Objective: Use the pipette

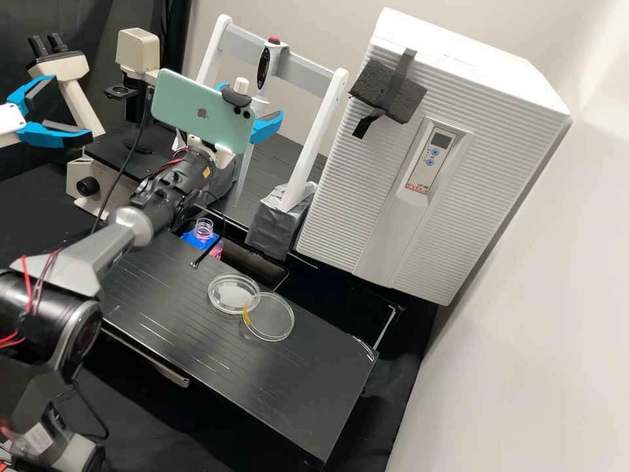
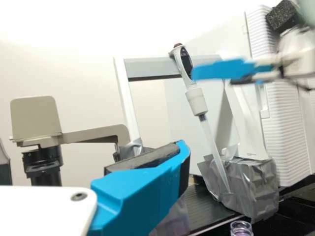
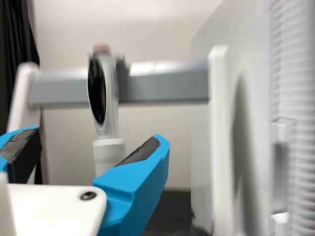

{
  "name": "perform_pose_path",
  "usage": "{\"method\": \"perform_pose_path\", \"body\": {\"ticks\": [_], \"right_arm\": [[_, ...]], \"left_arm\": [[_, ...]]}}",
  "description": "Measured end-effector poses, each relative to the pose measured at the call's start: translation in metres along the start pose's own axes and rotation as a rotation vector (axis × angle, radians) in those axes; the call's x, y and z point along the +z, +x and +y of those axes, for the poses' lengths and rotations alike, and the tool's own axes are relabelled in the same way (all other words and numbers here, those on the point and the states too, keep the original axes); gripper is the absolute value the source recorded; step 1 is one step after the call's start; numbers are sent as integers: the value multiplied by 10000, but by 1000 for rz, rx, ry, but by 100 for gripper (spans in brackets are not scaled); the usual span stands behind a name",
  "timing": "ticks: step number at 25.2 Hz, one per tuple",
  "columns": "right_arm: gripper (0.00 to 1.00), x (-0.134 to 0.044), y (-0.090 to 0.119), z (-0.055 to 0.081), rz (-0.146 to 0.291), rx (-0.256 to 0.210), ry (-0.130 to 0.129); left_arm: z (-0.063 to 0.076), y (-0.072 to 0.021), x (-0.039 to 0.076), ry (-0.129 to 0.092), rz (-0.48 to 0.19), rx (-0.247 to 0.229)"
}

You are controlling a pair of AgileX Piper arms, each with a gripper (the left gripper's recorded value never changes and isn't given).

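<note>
Pipette (image 3: 101,98) hangs near-upright on the stand (image 1: 314,69), dead ahead of your right claw (image 3: 93,140) — its fingers (image 3: 140,162) wide, one either side of it. Left claw (image 1: 69,108), also wide, sits well apart — right is nearer.

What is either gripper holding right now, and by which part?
Nothing yet. The right gripper is open, its fingers either side of the pipette, which hangs on the stand. The left gripper is open and empty.
</note>
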Motion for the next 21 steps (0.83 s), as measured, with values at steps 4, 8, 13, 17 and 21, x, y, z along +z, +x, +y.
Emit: {"method": "perform_pose_path", "body": {"ticks": [4,8,13,17,21], "right_arm": [[100,60,-315,153,66,118,16],[100,212,-525,160,71,183,1],[100,423,-719,85,42,269,41],[100,677,-876,-6,48,361,12],[100,798,-937,-40,13,372,0]], "left_arm": [[-30,-20,8,-20,11,-6],[-77,-55,5,-27,45,-14],[-155,-118,18,28,133,-30],[-199,-226,59,78,239,65],[-245,-275,61,77,248,77]]}}
